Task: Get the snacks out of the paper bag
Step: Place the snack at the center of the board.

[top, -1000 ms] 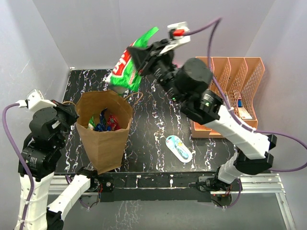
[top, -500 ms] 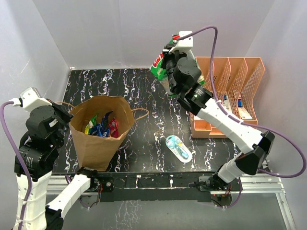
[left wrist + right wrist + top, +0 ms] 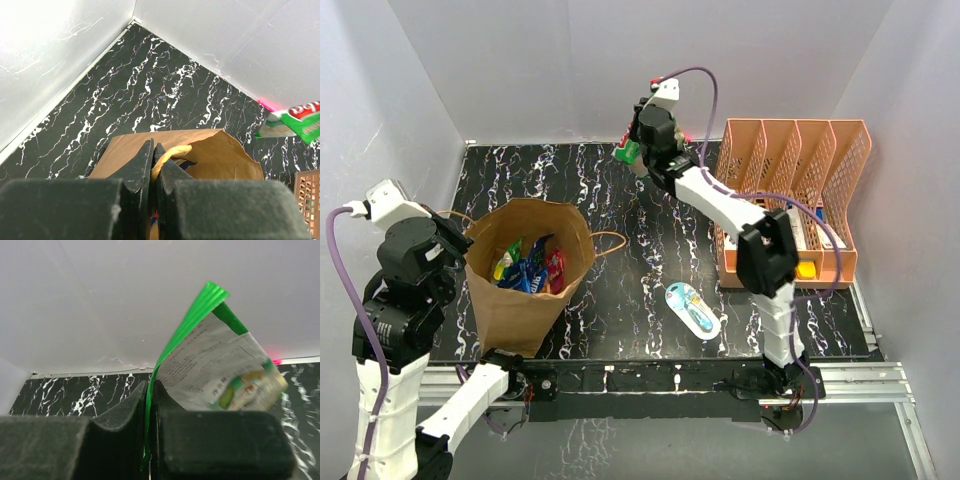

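The brown paper bag (image 3: 525, 290) stands upright at the table's left, mouth open, with several snacks (image 3: 525, 265) inside: blue, red and yellow-green packets. My left gripper (image 3: 460, 235) is at the bag's left rim. In the left wrist view this left gripper (image 3: 154, 146) is shut on the bag's twisted paper handle (image 3: 175, 151), above the paper bag (image 3: 215, 155). My right gripper (image 3: 642, 142) reaches to the table's far edge by the back wall, shut on the green chip bag (image 3: 626, 152). The right wrist view shows the right gripper (image 3: 150, 386) pinching the green chip bag (image 3: 220, 365) by its edge.
A peach mesh organizer (image 3: 790, 150) stands at the right with small boxes in it. A white-and-teal blister pack (image 3: 693, 308) lies on the black marbled table (image 3: 620, 200) near the front centre. White walls close in the back and sides.
The right arm has carried the green chip bag from above the paper bag to the far back of the table. The left gripper has kept hold of the handle.
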Controlling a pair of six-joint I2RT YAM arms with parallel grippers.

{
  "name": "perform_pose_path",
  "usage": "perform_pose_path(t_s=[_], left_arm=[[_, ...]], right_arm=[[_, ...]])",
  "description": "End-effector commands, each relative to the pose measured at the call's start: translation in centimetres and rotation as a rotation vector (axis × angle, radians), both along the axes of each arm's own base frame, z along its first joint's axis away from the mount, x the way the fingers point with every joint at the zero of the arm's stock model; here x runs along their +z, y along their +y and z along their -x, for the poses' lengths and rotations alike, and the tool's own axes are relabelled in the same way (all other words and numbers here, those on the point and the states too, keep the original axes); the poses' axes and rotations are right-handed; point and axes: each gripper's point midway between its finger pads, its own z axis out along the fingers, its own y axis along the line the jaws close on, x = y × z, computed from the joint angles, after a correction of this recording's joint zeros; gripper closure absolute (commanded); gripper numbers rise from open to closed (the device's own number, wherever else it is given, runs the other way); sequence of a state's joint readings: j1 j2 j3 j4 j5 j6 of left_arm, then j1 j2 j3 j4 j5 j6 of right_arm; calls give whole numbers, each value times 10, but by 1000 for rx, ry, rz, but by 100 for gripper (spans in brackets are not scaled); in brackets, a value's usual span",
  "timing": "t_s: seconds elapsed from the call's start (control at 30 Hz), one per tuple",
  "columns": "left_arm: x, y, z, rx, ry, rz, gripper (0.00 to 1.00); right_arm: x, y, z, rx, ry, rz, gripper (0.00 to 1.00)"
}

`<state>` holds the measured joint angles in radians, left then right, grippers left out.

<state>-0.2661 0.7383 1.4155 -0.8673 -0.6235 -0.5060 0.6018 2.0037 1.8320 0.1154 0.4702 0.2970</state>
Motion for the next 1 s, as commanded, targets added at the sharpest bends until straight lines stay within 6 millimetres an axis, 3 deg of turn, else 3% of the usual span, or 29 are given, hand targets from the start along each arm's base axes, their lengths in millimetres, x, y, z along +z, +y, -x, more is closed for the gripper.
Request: perform_pose_path(t_s=[0.0,0.2,0.37,0.43,0.57,0.6,0.67,0.77,0.97], left_arm=[[21,-3,-10,-3,-75,16,100],[21,-3,-11,-2,-70,16,100],[23,-5,-11,-11,-73,16,100],[25,-6,-11,-20,-76,18,100],[26,-9,-11,-42,-89,27,100],[26,-12,-12,-52,-92,31,100],[26,-16,-13,-75,-94,43,100],[25,-23,-16,-104,-89,59,100],[16,-37,-23,-168,-55,83,100]], right_arm=[[63,26,-33,23,-167,-232,92],[41,43,-64,11,-157,-428,92],[8,19,-73,-10,-57,-587,92],[-23,5,-67,-42,27,-621,92],[-89,-27,-40,-111,195,-674,91],[-118,-33,-30,-123,259,-667,89],[-146,-37,-12,-109,347,-657,85],[-181,-40,20,-87,469,-611,78],[-229,-51,92,-40,684,-517,64]])
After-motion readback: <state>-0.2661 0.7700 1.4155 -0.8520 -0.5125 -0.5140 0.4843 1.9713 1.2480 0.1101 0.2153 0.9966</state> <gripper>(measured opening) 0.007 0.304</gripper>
